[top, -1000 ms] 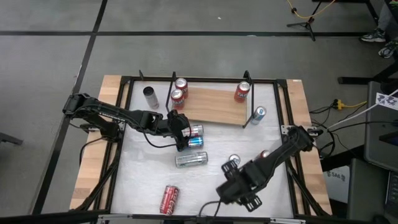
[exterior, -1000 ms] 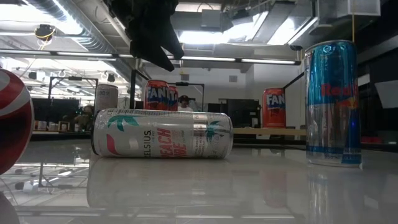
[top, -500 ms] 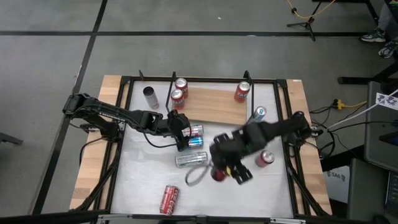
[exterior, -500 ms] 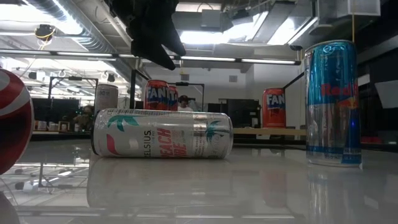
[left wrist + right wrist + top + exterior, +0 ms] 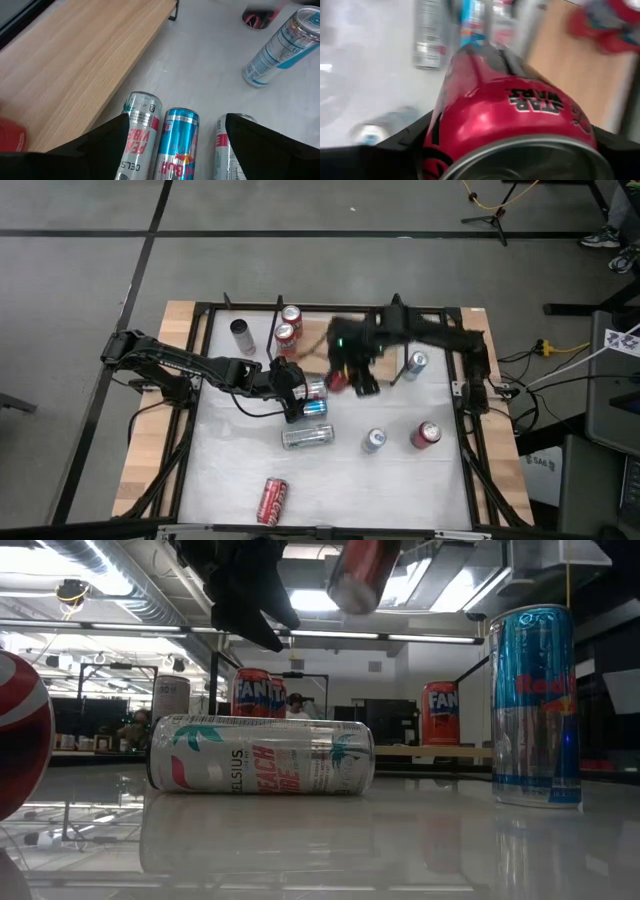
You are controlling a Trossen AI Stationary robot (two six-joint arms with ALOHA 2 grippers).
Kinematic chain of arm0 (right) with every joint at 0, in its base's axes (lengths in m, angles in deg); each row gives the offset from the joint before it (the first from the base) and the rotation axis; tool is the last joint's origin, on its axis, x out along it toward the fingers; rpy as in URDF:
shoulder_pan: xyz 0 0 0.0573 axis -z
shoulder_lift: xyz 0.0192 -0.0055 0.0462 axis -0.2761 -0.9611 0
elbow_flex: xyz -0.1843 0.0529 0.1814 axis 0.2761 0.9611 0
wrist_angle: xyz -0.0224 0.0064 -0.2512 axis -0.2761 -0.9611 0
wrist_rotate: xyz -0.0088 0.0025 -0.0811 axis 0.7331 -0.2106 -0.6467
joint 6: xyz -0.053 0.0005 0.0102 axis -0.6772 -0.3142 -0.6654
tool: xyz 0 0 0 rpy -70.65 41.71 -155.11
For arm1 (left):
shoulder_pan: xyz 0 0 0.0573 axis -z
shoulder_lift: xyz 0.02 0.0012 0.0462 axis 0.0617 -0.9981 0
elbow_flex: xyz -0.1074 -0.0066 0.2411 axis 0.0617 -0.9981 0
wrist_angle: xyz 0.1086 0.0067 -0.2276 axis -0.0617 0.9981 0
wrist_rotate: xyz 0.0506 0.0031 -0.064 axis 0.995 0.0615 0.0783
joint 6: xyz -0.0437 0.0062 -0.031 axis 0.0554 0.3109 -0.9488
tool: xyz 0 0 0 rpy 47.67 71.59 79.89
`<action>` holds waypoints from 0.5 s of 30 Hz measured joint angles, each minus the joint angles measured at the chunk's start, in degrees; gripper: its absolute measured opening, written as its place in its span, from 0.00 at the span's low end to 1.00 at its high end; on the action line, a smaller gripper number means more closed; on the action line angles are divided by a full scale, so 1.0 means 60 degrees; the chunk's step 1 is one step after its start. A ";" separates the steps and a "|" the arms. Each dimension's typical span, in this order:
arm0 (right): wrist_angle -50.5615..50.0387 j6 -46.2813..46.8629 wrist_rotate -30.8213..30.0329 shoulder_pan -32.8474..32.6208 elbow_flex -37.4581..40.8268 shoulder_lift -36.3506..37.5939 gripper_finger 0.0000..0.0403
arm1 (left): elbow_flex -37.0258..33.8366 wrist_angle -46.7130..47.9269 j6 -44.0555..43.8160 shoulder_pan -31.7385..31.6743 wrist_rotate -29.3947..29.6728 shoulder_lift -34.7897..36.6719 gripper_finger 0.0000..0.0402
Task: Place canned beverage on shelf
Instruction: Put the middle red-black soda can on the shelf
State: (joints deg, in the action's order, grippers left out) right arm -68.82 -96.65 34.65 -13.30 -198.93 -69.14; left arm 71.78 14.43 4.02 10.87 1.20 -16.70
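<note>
Right pincer (image 5: 343, 376) gripping red can (image 5: 505, 117) | above shelf (image 5: 340, 340) edge

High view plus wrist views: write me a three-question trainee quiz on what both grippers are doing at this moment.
1. True or false: the right gripper holds a red can.
2. The left gripper is: A) shut on a can, B) open above lying cans, C) out of view.
3. Fill in: the Celsius can lies on its ____.
Key: 1 true; 2 B; 3 side.
</note>
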 joint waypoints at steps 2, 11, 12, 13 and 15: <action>0.0000 -0.0374 -0.0062 0.0629 0.0000 0.0000 0.74 | 0.0000 0.0000 -0.0003 -0.0001 0.0000 0.0000 0.80; 0.0040 -0.1662 -0.0086 0.3481 0.1488 0.0001 0.74 | 0.0000 0.0004 0.0000 -0.0007 0.0277 0.0000 0.80; 0.0098 -0.1870 -0.0134 0.3733 0.1747 0.0000 0.74 | 0.0000 0.0002 0.0001 -0.0009 0.0318 0.0000 0.80; 0.0199 -0.2005 -0.0163 0.3959 0.2005 0.0000 0.74 | 0.0000 0.0004 0.0001 -0.0007 0.0366 0.0000 0.80; 0.0456 -0.2220 -0.0193 0.4319 0.2418 0.0000 0.74 | 0.0000 0.0004 0.0002 -0.0011 0.0461 0.0000 0.80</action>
State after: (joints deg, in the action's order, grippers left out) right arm -66.08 -109.97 33.49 12.61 -184.42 -69.14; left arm 71.78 14.46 4.03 10.80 3.96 -16.70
